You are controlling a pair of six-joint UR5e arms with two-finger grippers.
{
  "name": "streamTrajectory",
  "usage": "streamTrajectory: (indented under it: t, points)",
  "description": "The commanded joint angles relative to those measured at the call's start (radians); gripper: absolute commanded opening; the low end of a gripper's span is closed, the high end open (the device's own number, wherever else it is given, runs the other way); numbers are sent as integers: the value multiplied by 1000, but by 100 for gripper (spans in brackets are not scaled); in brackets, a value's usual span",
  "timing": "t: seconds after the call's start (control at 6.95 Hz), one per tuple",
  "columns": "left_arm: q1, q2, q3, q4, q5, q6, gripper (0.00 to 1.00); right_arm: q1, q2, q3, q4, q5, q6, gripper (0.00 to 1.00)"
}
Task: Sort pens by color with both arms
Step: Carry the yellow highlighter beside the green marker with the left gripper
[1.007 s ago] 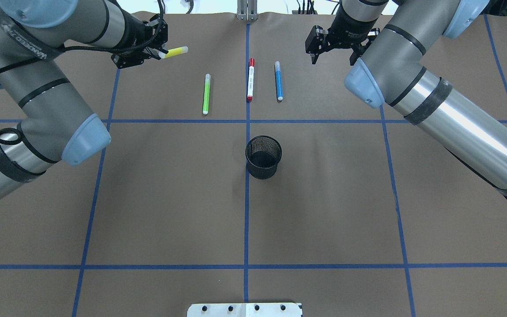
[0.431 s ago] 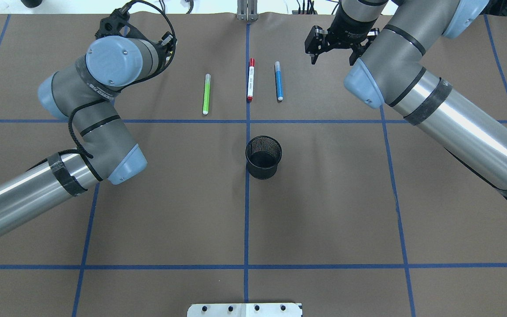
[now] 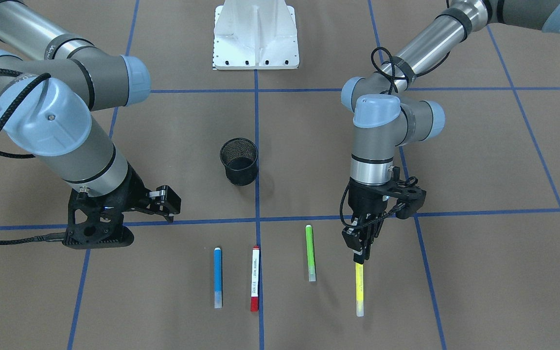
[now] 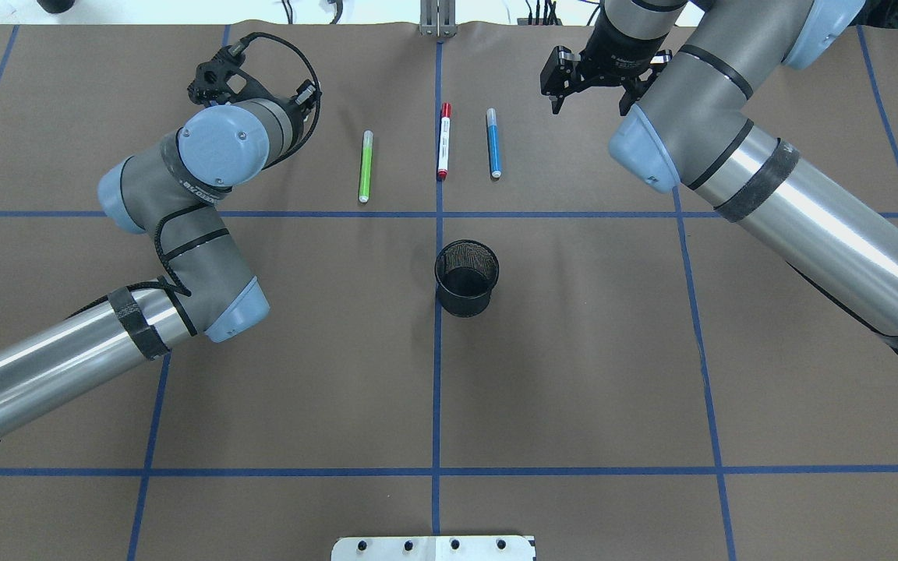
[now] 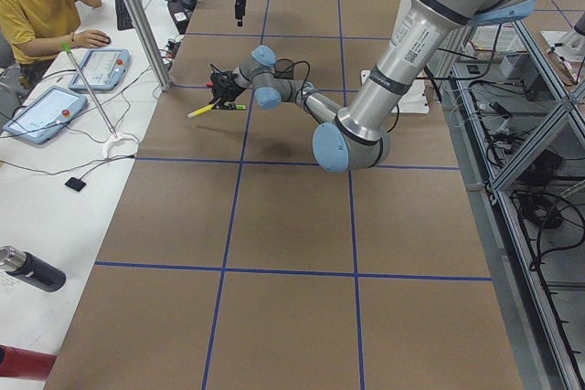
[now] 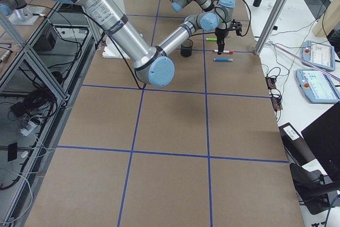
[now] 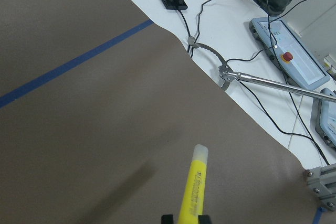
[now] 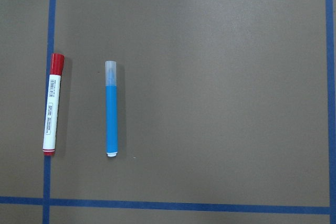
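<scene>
Left end effector [image 3: 360,253] pinches the yellow pen [image 3: 358,289] by one end. In the last second its wrist swung round, so the pen now slants down just beside the green pen [image 3: 311,253], probably about to be laid on the worktop [image 3: 479,272]. Right end effector [image 4: 589,84] hangs spread, unmoved, near the blue pen [image 4: 493,144].

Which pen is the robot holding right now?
The yellow pen: the left tool is shut on its end. The green pen, the red-capped pen and the blue pen lie loose on the table.
</scene>
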Motion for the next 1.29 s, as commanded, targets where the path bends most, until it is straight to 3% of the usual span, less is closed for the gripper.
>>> streamTrajectory:
  t: [0.0, 0.14, 0.43, 0.58, 0.72, 0.86, 1.15]
  points:
    - [23, 3, 2, -22, -1, 34, 45, 0, 0, 0, 1, 0, -2, 99]
    - [24, 3, -3, -25, -1, 99, 66, 0, -2, 0, 1, 0, -2, 99]
    - [24, 14, -14, -30, -46, 144, 80, 0, -2, 0, 1, 0, -2, 99]
    - [24, 19, -32, -27, -82, 182, 93, 0, -2, 0, 1, 0, -2, 99]
    - [24, 26, -66, -5, -122, 237, 99, 0, -5, 0, 1, -2, -2, 99]
    - [15, 38, -99, 33, -181, 305, 100, 0, -8, 0, 1, -6, -8, 99]
    - [-6, 46, -266, 352, -264, 533, 100, 5, -31, 26, 4, -6, -34, 99]
